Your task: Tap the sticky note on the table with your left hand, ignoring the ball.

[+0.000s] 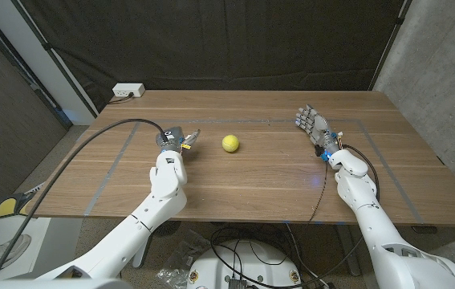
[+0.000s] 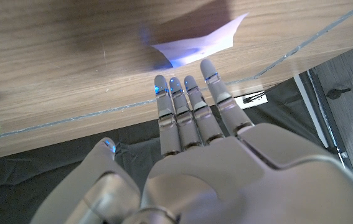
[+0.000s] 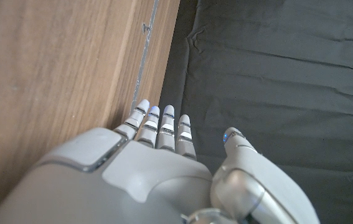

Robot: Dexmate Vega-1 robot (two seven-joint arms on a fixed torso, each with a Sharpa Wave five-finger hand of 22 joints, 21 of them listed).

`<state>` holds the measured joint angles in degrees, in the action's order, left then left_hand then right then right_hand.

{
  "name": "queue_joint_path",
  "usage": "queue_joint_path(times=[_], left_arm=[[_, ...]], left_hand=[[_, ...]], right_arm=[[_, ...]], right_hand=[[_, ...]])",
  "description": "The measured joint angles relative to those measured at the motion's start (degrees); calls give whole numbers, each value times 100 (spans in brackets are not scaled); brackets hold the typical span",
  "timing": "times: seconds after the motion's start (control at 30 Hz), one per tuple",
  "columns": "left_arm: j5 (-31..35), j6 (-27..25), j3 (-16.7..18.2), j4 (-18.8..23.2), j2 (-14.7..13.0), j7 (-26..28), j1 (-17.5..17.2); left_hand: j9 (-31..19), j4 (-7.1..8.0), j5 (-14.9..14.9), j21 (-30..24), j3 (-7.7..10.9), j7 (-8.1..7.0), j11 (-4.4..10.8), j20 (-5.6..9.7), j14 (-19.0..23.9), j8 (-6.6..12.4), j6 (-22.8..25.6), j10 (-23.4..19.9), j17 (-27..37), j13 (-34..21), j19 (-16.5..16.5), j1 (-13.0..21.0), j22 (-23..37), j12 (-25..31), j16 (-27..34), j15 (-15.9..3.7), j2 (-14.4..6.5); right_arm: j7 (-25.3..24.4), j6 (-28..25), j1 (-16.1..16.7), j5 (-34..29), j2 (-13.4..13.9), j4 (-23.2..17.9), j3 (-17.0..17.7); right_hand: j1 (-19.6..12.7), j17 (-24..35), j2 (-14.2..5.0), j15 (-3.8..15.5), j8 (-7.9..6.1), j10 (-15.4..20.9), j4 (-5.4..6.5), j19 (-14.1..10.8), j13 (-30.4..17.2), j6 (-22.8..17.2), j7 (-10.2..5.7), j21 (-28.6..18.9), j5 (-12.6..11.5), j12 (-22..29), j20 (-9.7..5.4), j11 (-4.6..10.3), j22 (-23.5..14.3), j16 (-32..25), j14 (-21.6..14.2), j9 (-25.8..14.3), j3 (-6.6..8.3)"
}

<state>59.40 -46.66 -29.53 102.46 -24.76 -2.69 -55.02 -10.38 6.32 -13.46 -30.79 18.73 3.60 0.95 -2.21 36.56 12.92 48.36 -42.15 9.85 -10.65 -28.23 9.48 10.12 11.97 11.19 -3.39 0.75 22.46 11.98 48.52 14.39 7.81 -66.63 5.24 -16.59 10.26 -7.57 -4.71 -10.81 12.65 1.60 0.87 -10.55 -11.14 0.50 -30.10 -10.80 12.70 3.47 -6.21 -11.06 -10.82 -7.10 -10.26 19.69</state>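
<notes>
Fingers of our left hand (image 2: 195, 155) held straight, together, empty | sticky note (image 2: 198, 45) on the table (image 1: 275, 172) just ahead of the fingertips (image 2: 208, 65), along their line | ball (image 1: 229, 143) to the side, near, untouched | our right hand (image 1: 310, 122) well apart, fingers spread, empty | we judge left is nearer.

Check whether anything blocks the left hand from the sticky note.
Nothing visible does. In the left wrist view the left hand's fingertips reach close to the sticky note, with bare table between. The yellow ball sits off to the side.
</notes>
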Motion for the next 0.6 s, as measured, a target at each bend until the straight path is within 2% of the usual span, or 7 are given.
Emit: queue_joint_path(times=[0.3, 0.6], left_arm=[[13, -25, -80, -109, -2, -46, 82], [113, -180, -150, -193, -2, -169, 145]], left_hand=[[0, 24, 0, 30, -24, 112, -38, 88, 392, 68, 356, -334, 1, -1, -218, -13, 1, 0, 33, -45, 16], [11, 32, -35, 30, -63, 114, -126, 108, 552, 68, 479, -423, 1, -1, -320, 3, -27, 0, 33, -38, 44]], right_arm=[[-30, 55, -9, -6, -2, 32, 12], [-64, 113, -8, -9, -11, 39, 28]], right_hand=[[23, 0, -24, 0, 0, 0, 24, 0, 0, 21, 21, 0, 0, 0, 0, 0, 0, 0, 0, 0, -24], [25, 0, -22, 0, 0, 0, 24, -2, 0, 21, 21, 24, 0, 1, -2, 0, 0, 0, 0, 0, -24]])
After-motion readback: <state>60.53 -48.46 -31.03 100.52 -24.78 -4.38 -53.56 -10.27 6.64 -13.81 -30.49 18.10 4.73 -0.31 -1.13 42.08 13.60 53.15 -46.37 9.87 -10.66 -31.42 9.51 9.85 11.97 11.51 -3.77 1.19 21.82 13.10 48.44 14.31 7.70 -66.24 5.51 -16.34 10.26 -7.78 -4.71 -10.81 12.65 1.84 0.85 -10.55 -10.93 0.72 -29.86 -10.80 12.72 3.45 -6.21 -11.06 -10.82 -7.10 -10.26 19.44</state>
